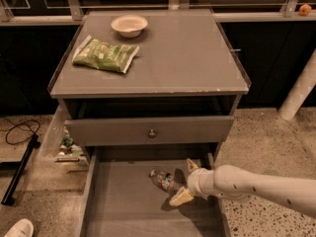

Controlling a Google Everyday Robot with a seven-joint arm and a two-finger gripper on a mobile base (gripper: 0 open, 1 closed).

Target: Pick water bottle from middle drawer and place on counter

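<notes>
The water bottle (165, 179) lies on its side on the floor of the open middle drawer (118, 201), white cap to the left. My gripper (184, 181) comes in from the right on a white arm, open, with one yellowish finger (191, 165) behind the bottle's right end and the other finger (180, 197) in front of it. The bottle's right end sits between the fingers. The counter (182, 53) is the flat grey top of the cabinet above.
A green snack bag (105, 54) and a white bowl (129, 25) lie on the counter's left and back. A drawer front with a round knob (152, 132) sits above the open drawer. A black cable (19, 132) and clutter are on the floor left; a white post (298, 95) stands right.
</notes>
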